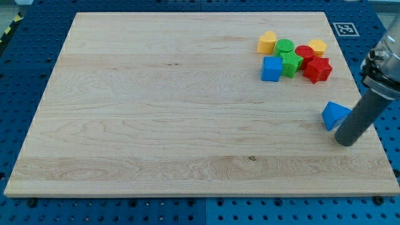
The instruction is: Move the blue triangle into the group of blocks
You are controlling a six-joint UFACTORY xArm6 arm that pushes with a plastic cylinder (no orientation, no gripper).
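Observation:
The blue triangle (334, 114) lies near the board's right edge, below the group. My tip (345, 141) rests on the board just below and right of it, touching or nearly touching its lower right side. The group sits at the view's upper right: a blue cube (271, 69), a green star (290, 63), a green cylinder (284, 45), a red cylinder (304, 53), a red star (317, 69), a yellow pentagon-like block (267, 42) and a yellow block (317, 47). The triangle is apart from the group.
The wooden board (156, 112) lies on a blue perforated table. A fiducial marker (343, 29) sits beyond the board's top right corner. The arm's body (382, 62) hangs over the board's right edge.

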